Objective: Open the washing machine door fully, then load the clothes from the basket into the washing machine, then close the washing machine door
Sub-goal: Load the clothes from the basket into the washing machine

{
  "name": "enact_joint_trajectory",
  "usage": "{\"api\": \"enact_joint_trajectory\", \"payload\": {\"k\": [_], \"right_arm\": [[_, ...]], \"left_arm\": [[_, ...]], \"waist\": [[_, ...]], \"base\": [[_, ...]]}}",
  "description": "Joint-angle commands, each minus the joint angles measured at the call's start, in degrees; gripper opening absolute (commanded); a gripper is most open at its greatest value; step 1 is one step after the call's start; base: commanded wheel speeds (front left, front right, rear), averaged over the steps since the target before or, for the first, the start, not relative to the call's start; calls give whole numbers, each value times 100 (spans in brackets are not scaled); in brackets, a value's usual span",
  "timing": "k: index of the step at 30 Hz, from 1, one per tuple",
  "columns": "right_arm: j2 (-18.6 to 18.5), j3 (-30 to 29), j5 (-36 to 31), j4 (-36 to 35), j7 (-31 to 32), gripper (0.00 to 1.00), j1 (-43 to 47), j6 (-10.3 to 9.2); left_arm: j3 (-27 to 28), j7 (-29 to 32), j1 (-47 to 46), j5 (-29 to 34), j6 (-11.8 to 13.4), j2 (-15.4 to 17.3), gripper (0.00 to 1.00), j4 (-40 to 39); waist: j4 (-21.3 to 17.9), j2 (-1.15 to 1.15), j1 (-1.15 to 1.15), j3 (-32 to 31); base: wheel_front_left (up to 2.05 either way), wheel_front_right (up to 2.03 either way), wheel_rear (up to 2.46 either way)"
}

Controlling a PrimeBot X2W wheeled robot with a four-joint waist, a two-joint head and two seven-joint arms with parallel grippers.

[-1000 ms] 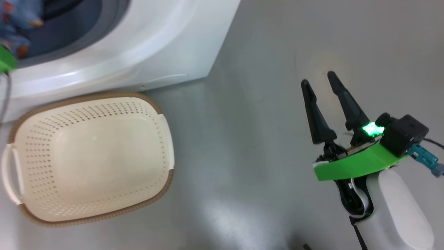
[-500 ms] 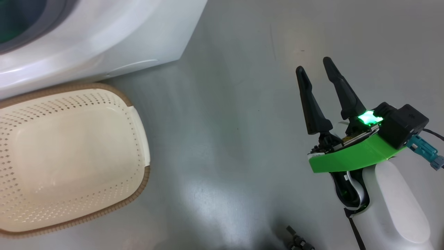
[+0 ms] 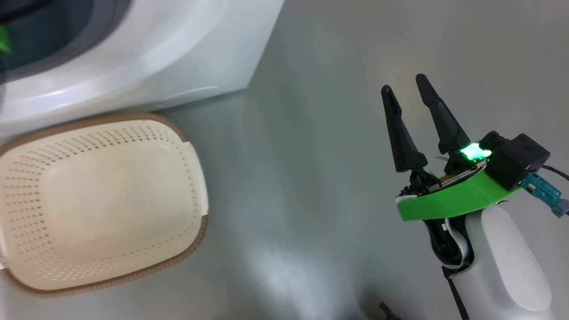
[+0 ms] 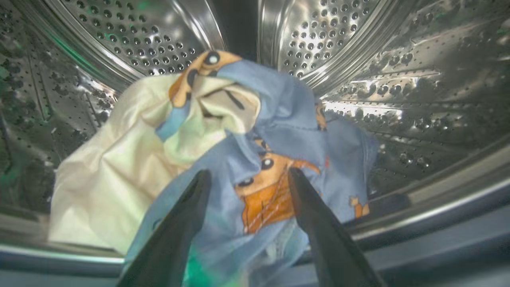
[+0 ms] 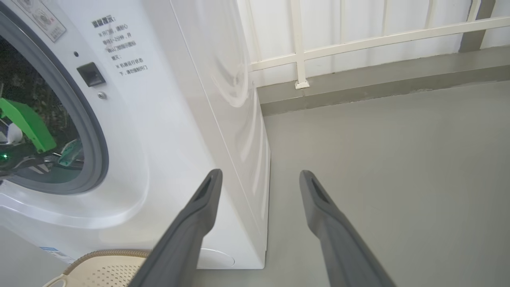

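Since a second ago the head camera has swung, and the left gripper (image 4: 248, 172) has gone from clenched to released inside the drum (image 4: 358, 48). The clothes (image 4: 279, 119) lie heaped at the drum's front lip, and the basket (image 3: 89, 121) by the washing machine (image 3: 155, 53) holds nothing. The right gripper (image 3: 403, 82) is spread, idle over the floor (image 3: 311, 178). Risk: blue fabric trailing between the left fingers (image 4: 179, 223) could snag on pull-out, or hang over the lip and get pinched by the door.

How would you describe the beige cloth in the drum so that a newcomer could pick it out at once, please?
Look inside the washing machine, in its perforated steel drum, where a heap of clothes lies. The beige cloth forms the heap's left side in the left wrist view. It is plain and pale, whereas its neighbours are light blue with orange cartoon prints.
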Motion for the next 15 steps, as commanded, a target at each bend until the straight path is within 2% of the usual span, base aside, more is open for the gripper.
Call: {"api": "enact_joint_trajectory", "payload": {"k": [1,5,15], "right_arm": [[-1,91,-11,-104,-27,100,82,9],[-32,78,7,-64,-27,100,109,9],[-136,34,76,35,-27,100,212,9]], "left_arm": [[16,-76,224,-49,-26,193,100,-145],[74,-118,613,-119,-42,141,100,-440],[560,-124,2157,84,134,72,100,-2018]], "waist": [[149,0,0,-180],[248,0,0,-349],[431,0,0,-880]], "base": [[0,0,0],[0,0,0],[0,0,0]]}}
